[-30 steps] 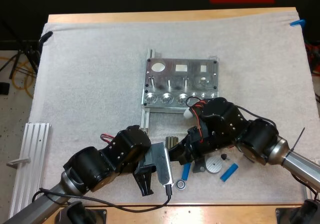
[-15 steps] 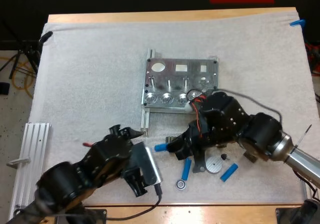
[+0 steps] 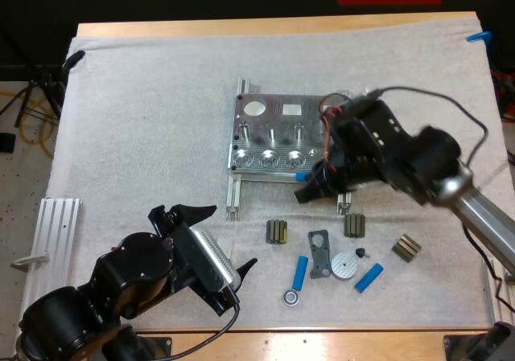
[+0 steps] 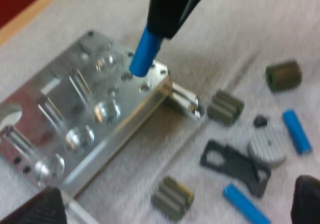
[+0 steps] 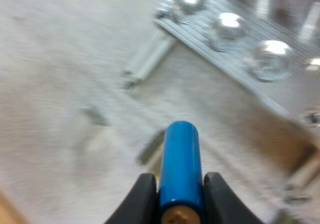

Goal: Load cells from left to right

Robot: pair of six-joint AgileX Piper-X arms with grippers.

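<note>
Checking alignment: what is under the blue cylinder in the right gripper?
The metal fixture, near its small holes. The cylinder hides the spot beneath its tip.

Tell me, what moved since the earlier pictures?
The right gripper carried a blue cylinder from the loose parts up to the fixture's front edge. The left gripper moved up, open. The fixture and the two other blue cylinders stayed put.

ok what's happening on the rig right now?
The right gripper is shut on a blue cylinder and holds it tilted over the front edge of the metal fixture, toward its right end. The left gripper is open and holds nothing, near the mat's front. Two more blue cylinders lie on the mat among small dark parts.
</note>
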